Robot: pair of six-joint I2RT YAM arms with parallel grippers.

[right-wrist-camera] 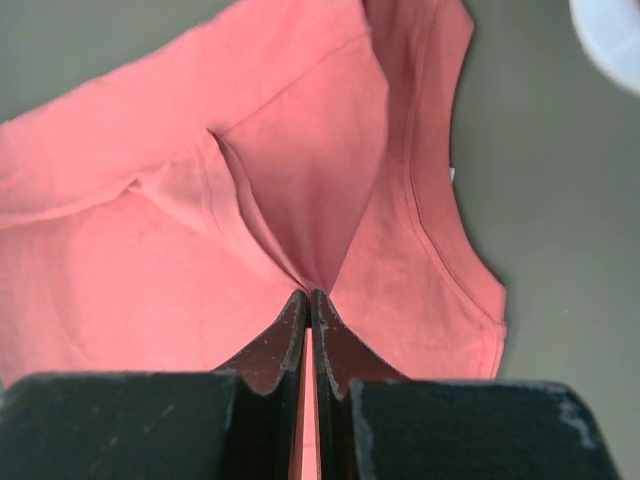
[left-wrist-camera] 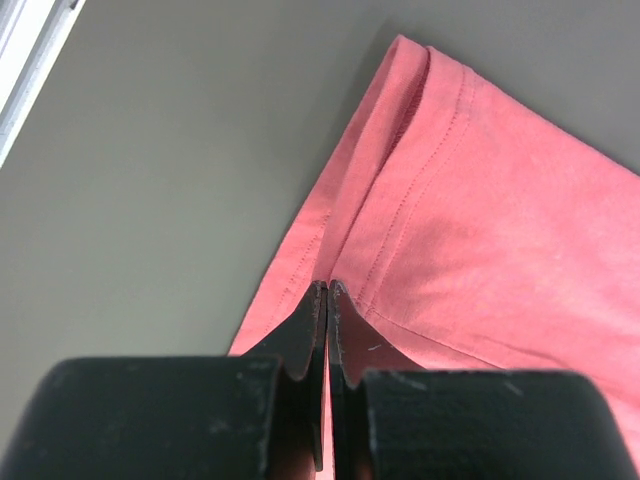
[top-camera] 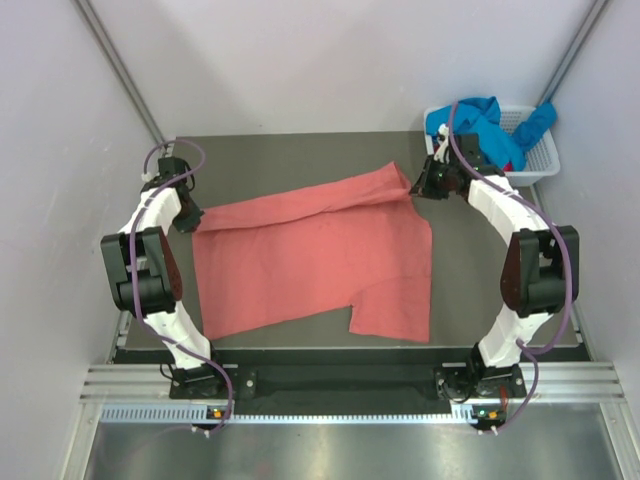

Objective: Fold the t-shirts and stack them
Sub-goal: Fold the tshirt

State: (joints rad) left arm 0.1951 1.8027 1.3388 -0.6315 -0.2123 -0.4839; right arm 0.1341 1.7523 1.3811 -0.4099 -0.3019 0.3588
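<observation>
A salmon-pink t-shirt (top-camera: 310, 260) lies spread over the dark table, its upper edge folded over along a diagonal crease. At the shirt's left corner my left gripper (top-camera: 190, 215) is shut on the hemmed edge. The left wrist view shows the shirt (left-wrist-camera: 480, 220) pinched between the closed tips of that gripper (left-wrist-camera: 327, 290). My right gripper (top-camera: 420, 188) is shut on the shirt's upper right part. In the right wrist view the shirt (right-wrist-camera: 150, 260) gathers into folds at the closed gripper (right-wrist-camera: 309, 296). A bright blue t-shirt (top-camera: 480, 120) sits bunched in the basket.
The white slotted basket (top-camera: 540, 160) stands at the back right corner, just behind the right arm, and its rim (right-wrist-camera: 610, 25) shows in the right wrist view. Grey walls close in the table on three sides. Bare table surface (top-camera: 300, 160) lies behind the shirt.
</observation>
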